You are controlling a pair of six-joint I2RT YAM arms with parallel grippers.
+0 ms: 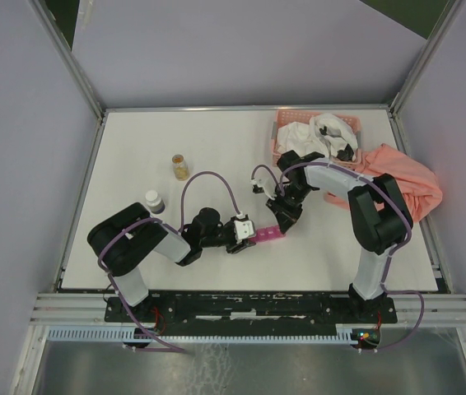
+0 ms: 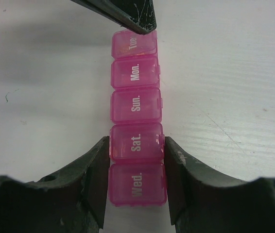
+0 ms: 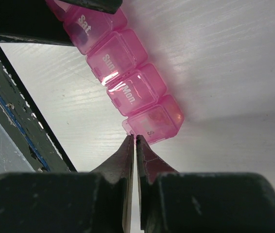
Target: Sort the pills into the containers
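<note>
Two black arms meet over one slim magenta-pink plastic pill-organizer strip (image 1: 268,235) that lies flat on the white counter (image 1: 175,140), near its front edge and about midway between the two bases.

The left arm is folded low, its elbow out to the left and its forearm reaching right along the counter. The left gripper (image 1: 241,233) has its fingers (image 2: 96,170) clamped on the long sides of the strip, at the lids marked "Sat." and "Wed." All the lids seen from the left wrist are closed, running on through "Sun.", "Mon." and "Tue."

The right arm rises from its base, bends at a high elbow, then stretches left and slants down to the strip's far end. The right gripper (image 1: 281,224) has its fingers (image 3: 149,160) pressed almost together with only a thin slit between them, their tips at the lip of the end compartment. Whether they pinch that lip cannot be told.

Farther back stand a small amber bottle (image 1: 181,166) and a white-capped bottle (image 1: 154,201), well apart from the strip. A salmon-orange lattice basket (image 1: 282,132) sits at the rear right beside a peach cloth (image 1: 398,177).
</note>
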